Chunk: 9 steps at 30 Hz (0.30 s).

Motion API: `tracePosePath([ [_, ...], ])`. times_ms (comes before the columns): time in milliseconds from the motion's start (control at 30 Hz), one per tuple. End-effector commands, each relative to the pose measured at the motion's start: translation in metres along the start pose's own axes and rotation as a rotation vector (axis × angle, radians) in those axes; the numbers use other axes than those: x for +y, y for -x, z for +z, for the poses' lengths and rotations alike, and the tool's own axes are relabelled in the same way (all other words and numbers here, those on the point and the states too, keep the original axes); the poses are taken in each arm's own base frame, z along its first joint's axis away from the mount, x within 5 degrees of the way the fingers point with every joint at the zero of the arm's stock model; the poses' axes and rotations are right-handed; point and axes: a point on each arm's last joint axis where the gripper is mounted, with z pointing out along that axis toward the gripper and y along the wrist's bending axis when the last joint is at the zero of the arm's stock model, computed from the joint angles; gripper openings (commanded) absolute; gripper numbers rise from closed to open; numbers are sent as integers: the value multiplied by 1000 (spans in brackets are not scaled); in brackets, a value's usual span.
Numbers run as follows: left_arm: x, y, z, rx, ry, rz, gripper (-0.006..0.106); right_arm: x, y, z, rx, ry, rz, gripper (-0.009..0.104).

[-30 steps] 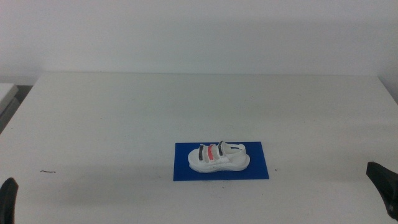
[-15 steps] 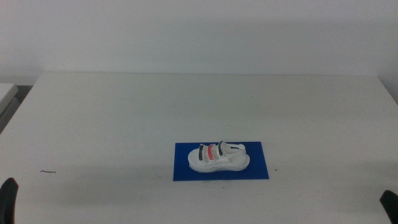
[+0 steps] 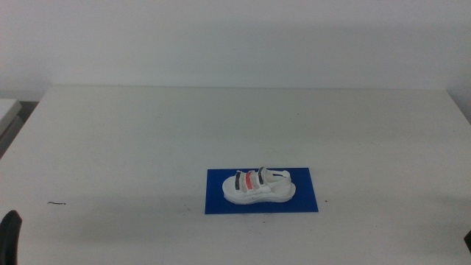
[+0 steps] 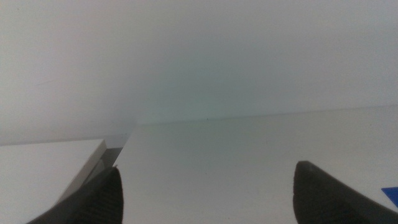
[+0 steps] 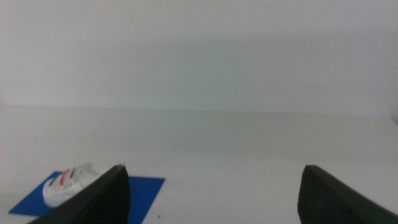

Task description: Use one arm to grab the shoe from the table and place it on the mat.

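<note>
The shoe [image 3: 257, 186] is sitting on the mat [image 3: 262, 191], sole down and upright, lying lengthwise along the mat w/ blue showing on all sides of it, so it's fully inside the mat's outline. Straps are visible on top: red one in the middle btwn two dark grey ones. The mat lies flat on the table [image 3: 147, 140], near the front edge and a bit right of center, long side roughly parallel to that front edge. Nothing is touching the shoe or the mat atm. Left gripper [image 4: 205, 193] is parked down by the front left corner of the table, only a dark sliver of it shows in the middle view; in its own wrist cam the jaws are spread wide apart w/ nothing btwn them, just bare tabletop and a tiny blue bit of mat at the side. Right gripper [image 5: 211, 190] is off by the front right corner, barely a speck in the middle view; wrist cam shows its jaws spread wide too, holding nothing, well apart from the shoe, which shows small w/ the mat beyond one jaw. There's a thin dark squiggle [image 3: 57, 203] on the table near the front left corner.
</note>
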Motion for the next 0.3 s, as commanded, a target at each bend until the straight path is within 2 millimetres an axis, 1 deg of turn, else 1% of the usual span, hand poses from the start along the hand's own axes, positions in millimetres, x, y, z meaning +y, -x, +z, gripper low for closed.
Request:
tracePosePath([
  [0,0,1,0,-8,-2,-5,94,0,-3,0,17,-6,-8,75],
  [267,0,1,0,-8,-2,-5,94,-1,-4,0,26,-7,-8,75],
])
